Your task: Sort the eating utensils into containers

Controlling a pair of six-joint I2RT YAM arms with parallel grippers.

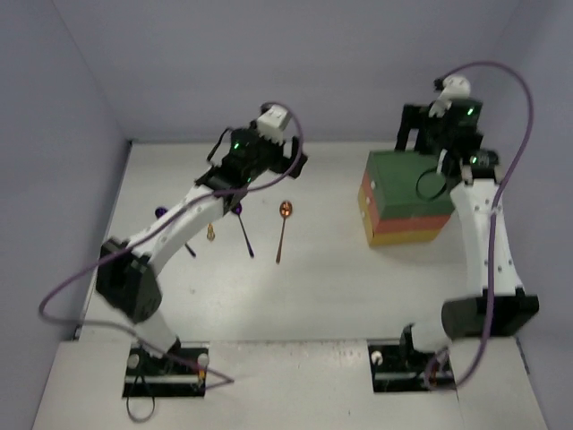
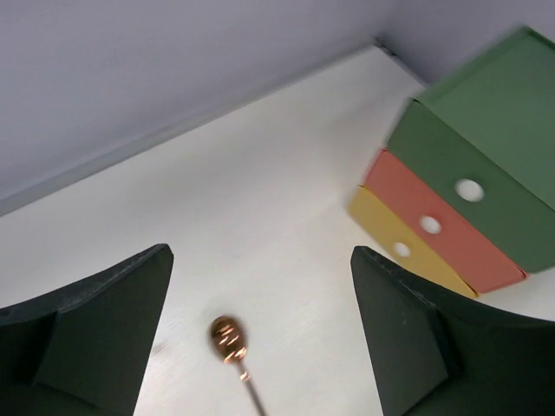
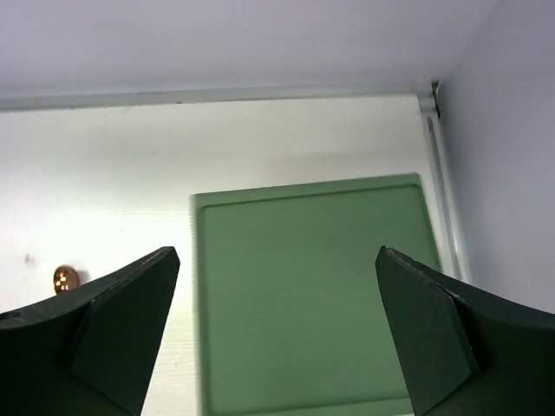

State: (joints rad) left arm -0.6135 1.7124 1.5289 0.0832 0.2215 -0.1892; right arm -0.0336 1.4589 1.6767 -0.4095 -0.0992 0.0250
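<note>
left claw (image 2: pixel 260 290) apart, empty, above the far end of copper spoon (image 1: pixel 281 235) at counter (image 1: pixel 313 296) centre | right claw (image 3: pixel 277 277) apart, empty, over green-topped drawer block (image 1: pixel 407 190) near far right corner

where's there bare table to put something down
Widest bare patch: in front of the copper spoon, between the two arms. The narrower gap between the spoon and the drawer block is bare too. Crowded left of the spoon, where utensils lie under the left arm.
</note>
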